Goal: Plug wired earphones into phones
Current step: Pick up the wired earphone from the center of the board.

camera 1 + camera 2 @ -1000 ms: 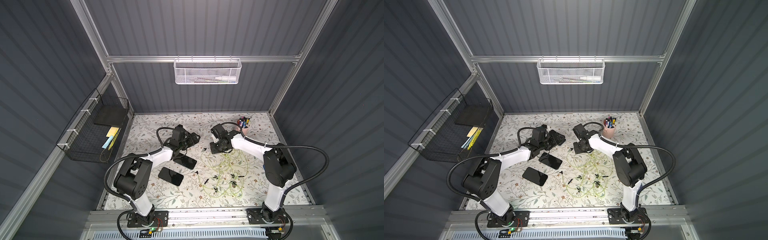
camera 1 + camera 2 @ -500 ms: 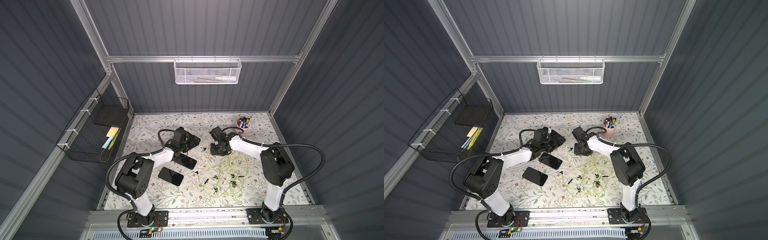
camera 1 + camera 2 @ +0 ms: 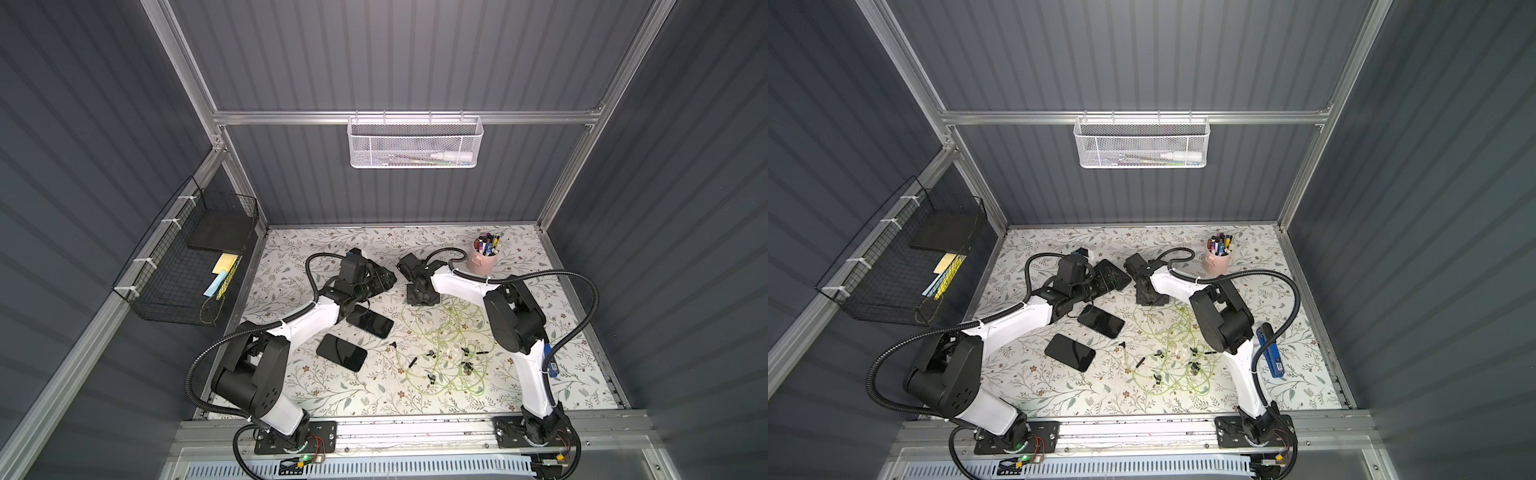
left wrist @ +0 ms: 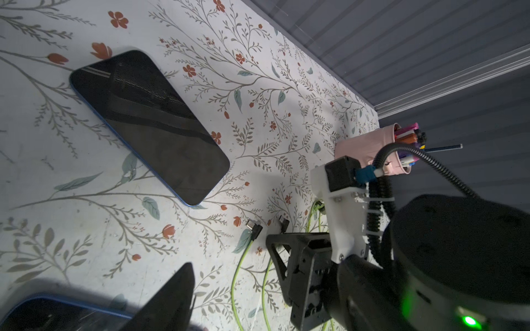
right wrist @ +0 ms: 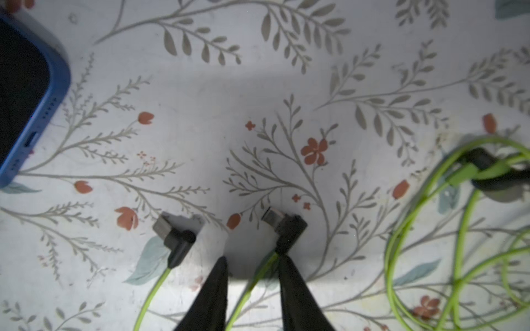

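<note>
The wired earphones [image 3: 444,345] are a yellow-green tangle on the floral table in both top views. Two black angled plugs [image 5: 175,238] [image 5: 284,229] lie at my right gripper [image 5: 253,260]. Its jaws stand apart, with one plug's green cable running loose between them. A blue-edged phone [image 5: 25,86] lies just beyond the plugs, port end towards them, and shows in the left wrist view [image 4: 149,126]. One more phone lies front-left of it. My left gripper [image 3: 374,286] hovers beside the far phone [image 3: 1115,272], fingers [image 4: 172,298] wide apart and empty.
A pink cup of pens [image 3: 482,259] stands at the back right. A blue object [image 3: 1271,353] lies by the right arm. The right arm's elbow [image 3: 515,320] hangs over the tangle. A black wire basket [image 3: 187,257] and a white mesh basket [image 3: 415,143] hang on the walls.
My right arm has swung left, bringing its gripper closer to the left gripper and the far phone. The left arm has barely moved.
</note>
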Controlling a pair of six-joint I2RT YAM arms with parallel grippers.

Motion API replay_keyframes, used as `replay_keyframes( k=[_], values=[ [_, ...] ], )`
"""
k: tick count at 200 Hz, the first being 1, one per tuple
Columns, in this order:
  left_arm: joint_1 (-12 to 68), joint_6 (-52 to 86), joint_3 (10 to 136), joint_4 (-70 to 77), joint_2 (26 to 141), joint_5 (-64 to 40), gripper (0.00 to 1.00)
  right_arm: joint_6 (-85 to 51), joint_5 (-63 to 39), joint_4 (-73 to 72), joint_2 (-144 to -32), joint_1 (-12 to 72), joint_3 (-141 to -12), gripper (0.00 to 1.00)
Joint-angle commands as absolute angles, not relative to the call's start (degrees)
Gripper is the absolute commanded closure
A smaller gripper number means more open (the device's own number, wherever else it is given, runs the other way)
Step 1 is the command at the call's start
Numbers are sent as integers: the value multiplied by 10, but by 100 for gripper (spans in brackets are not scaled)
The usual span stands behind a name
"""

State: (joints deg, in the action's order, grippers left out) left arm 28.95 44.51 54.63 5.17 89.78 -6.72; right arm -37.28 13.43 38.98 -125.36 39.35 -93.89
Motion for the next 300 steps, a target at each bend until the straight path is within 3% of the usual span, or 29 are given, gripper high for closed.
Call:
replay_keyframes(
  k=[1, 34, 129, 159, 215, 272, 300],
  values=[
    [292, 420, 541, 30, 884, -58, 20, -360, 153, 461, -1276, 396, -935, 81],
    [291, 428, 544, 42, 902, -76, 20, -337, 110, 436, -1257, 396, -900, 100],
    [308, 531, 528, 183, 970, -169, 26, -221, -27, 327, -1082, 383, -775, 100],
    [316, 551, 510, 210, 974, -180, 34, -227, -53, 311, -1042, 382, -751, 100],
    [319, 570, 494, 256, 989, -233, 61, -274, -89, 266, -1005, 374, -732, 100],
    [320, 568, 493, 260, 988, -245, 69, -285, -101, 263, -1019, 374, -735, 100],
    [321, 565, 496, 259, 997, -248, 83, -285, -100, 245, -1020, 375, -736, 100]
  ],
)
